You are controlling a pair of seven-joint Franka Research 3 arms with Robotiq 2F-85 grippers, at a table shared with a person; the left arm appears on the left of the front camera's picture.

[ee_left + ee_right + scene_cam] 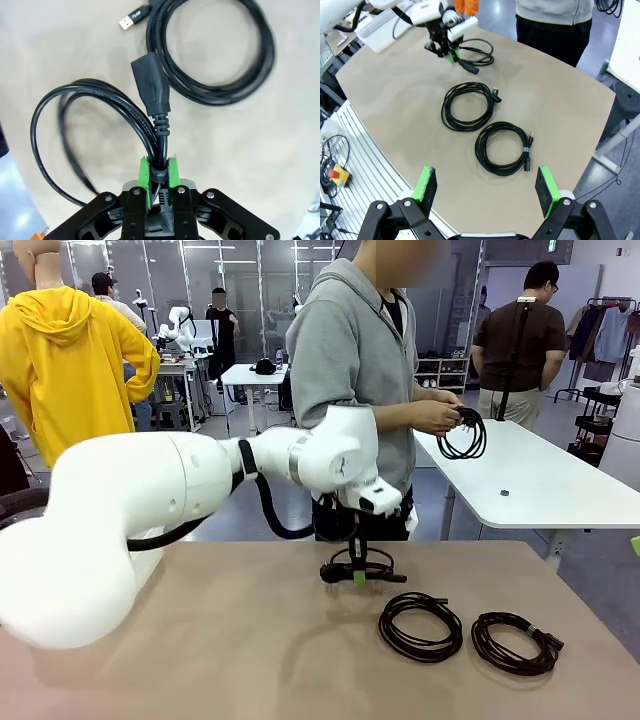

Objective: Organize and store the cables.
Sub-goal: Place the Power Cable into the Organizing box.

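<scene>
Three black coiled cables are at the tan table (200, 640), one of them held up off it. At the far middle, my left gripper (357, 576) is shut on the bundled strands of one cable (372, 568). The left wrist view shows its green pads (145, 172) clamped on that cable (50, 125) just behind a thick plug (152, 90). Another coiled cable (420, 626) lies nearer, and a third coiled cable (512, 642) is to its right. My right gripper (486, 186) hangs open and empty above the table's near edge, with those two cables (467, 105) (501, 147) ahead of it.
A person in a grey hoodie (350, 350) stands at the far side, holding a fourth coiled cable (462, 432) in both hands. A clear plastic bin (375, 35) sits near the table's corner. A white table (540, 480) stands behind on the right.
</scene>
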